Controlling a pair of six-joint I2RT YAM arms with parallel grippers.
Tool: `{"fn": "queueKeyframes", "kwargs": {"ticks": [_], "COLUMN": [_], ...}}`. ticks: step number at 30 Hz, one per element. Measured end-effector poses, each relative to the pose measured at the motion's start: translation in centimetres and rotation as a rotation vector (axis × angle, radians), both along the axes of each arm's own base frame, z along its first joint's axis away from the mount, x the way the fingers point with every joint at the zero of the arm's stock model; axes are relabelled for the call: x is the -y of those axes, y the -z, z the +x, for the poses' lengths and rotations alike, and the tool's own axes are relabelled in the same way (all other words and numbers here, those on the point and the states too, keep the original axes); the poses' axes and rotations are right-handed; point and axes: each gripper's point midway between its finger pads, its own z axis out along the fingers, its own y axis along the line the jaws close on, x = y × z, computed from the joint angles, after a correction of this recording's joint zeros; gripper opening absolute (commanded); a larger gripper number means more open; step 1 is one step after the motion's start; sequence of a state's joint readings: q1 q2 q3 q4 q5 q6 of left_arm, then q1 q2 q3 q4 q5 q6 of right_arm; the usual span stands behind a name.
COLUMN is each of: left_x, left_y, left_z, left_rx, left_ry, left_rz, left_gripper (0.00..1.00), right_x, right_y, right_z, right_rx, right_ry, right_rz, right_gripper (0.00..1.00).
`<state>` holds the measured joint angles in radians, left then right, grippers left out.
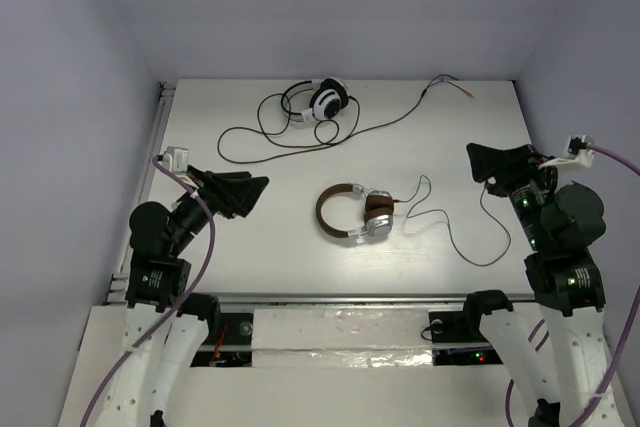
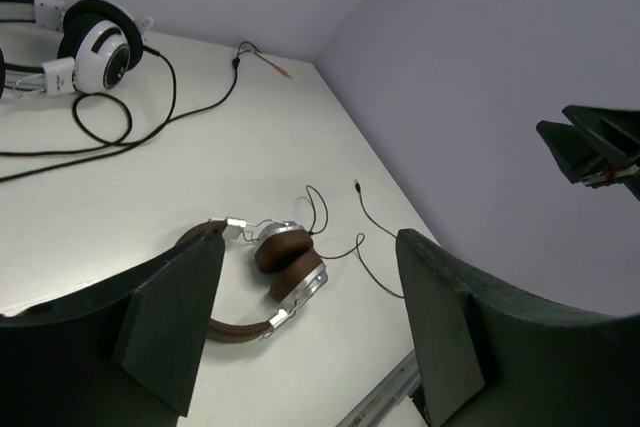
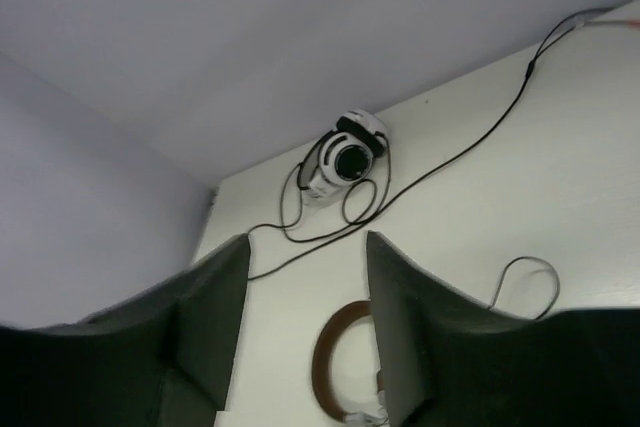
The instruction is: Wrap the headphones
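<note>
The headphones [image 1: 352,213] lie flat at the table's middle, brown headband to the left, brown and silver earcups folded together on the right. Their thin black cable [image 1: 449,231] trails loose to the right in loops. In the left wrist view the headphones [image 2: 285,262] lie below and between my fingers; the right wrist view shows only the headband [image 3: 325,367]. My left gripper [image 1: 262,188] is open and empty, raised left of the headphones and pointing at them. My right gripper [image 1: 476,165] is open and empty, raised to their right, above the cable's far end.
White-and-black headphones [image 1: 320,102] lie at the back of the table, their long black cable [image 1: 400,117] running to a red-tipped plug [image 1: 465,90] at the back right. A metal rail [image 1: 350,299] lines the table's near edge. Walls close in the back and sides.
</note>
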<state>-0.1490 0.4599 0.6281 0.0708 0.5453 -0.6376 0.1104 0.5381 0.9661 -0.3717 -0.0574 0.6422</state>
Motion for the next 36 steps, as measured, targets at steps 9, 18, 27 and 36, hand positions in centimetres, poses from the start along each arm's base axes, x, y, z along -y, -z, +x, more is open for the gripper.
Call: {"fn": "queueKeyframes", "kwargs": {"ticks": [9,18,27,36], "left_x": [0.9,9.5,9.6,11.3], "left_y": [3.6,11.0,19.8,21.8], "left_z": [1.3,0.4,1.6,4.8], "left_rx": [-0.125,-0.328,-0.467,-0.465], "left_ry": [-0.017,0.056,-0.180,-0.309], "left_rz": [-0.027,0.181,0.542,0.704], "left_gripper": [0.13,0.08,0.56,0.62], "right_x": [-0.5,-2.3,-2.8,-4.3], "right_y": [0.9,5.9,7.9,11.0], "right_z": [0.4,2.4,2.3,3.1], "right_rx": [-0.022,-0.154,-0.177,-0.249], "right_ry": [-0.025,-0.114,-0.141,-0.225], "right_rz": [0.003,0.018,0.012,0.005], "right_gripper": [0.00,0.00,0.00,0.10]}}
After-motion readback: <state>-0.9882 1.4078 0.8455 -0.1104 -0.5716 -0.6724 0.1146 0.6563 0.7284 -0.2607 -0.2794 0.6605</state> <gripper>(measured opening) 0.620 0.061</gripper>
